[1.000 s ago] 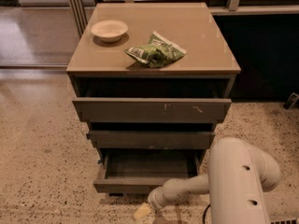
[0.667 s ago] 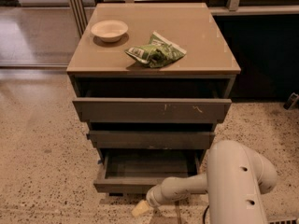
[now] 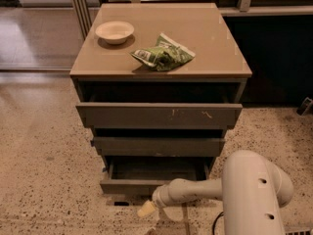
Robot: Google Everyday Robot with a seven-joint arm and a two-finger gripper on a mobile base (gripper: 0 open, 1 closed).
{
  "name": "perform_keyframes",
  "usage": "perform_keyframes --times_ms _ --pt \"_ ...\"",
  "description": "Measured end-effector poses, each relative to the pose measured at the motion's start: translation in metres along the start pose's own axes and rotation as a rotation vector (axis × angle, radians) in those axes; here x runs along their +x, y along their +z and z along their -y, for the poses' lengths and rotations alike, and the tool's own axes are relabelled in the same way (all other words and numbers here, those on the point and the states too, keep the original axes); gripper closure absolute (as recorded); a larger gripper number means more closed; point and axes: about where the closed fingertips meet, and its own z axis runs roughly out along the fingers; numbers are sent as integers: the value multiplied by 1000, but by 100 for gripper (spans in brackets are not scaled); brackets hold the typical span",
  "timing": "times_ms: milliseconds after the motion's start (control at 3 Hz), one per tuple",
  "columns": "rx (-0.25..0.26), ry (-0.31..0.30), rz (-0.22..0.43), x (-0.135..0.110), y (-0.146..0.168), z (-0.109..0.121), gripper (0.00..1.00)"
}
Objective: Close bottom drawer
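Bottom drawer (image 3: 128,185) stands open, lower centre; claw (image 3: 147,209), grip I cannot tell, hangs before its front; next, likely push inward.

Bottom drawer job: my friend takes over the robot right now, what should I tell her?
End effector: low near the floor, just in front of the bottom drawer; whether it touches is unclear.
Bottom drawer: pulled out, inside showing.
Done: arm placed in front of it.
Left: push the front in until shut.
Bowl and green bag sit on the cabinet top.
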Motion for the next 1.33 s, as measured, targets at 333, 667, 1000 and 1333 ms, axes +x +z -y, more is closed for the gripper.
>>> perform_keyframes --times_ms 333,667,1000,1333 --pt "36 -30 40 -17 -11 8 0" --pt "31 -27 37 -15 -8 6 0" --pt "31 -34 32 -21 2 18 0" --pt "36 -52 35 -34 14 37 0"
